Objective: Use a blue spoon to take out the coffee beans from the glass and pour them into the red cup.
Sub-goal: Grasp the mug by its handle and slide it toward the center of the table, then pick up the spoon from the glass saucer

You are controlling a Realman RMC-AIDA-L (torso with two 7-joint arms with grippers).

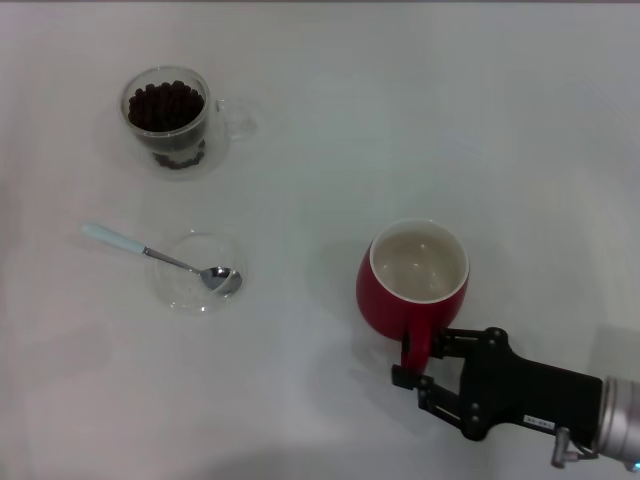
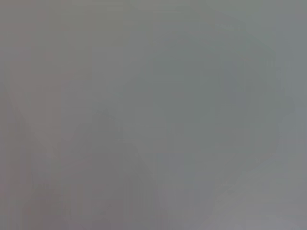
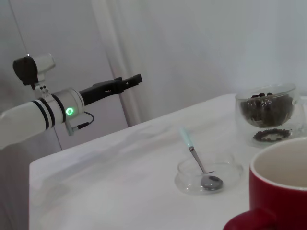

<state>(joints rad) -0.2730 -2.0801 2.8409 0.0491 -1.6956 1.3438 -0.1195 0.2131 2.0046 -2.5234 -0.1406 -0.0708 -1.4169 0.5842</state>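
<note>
While the right gripper (image 1: 418, 372) sits at the red cup (image 1: 412, 280) with its dark fingers (image 1: 408, 377) about the cup's loop handle, opening to let go of it, the blue spoon (image 1: 160, 256) lies well away on the robot's left side of the worktop (image 1: 420, 120). Its metal bowl rests inside a flat clear dish (image 1: 193, 272) and its pale handle sticks out over the rim, so the long axis runs from the dish outward toward the robot's left and slightly away from the body. That handle end is the free part to take, and the left arm is my pick for it, being on the nearer side. The left gripper (image 3: 125, 81) shows only in the right wrist view, held in the air beyond the worktop's edge and well apart from everything; whether its fingers are spread or closed I cannot tell. The glass (image 1: 166, 115) stands beyond the dish, farther from the robot, filled nearly to the brim with coffee beans (image 1: 165, 104). The red cup's white inside looks empty, so no beans have been moved yet.
</note>
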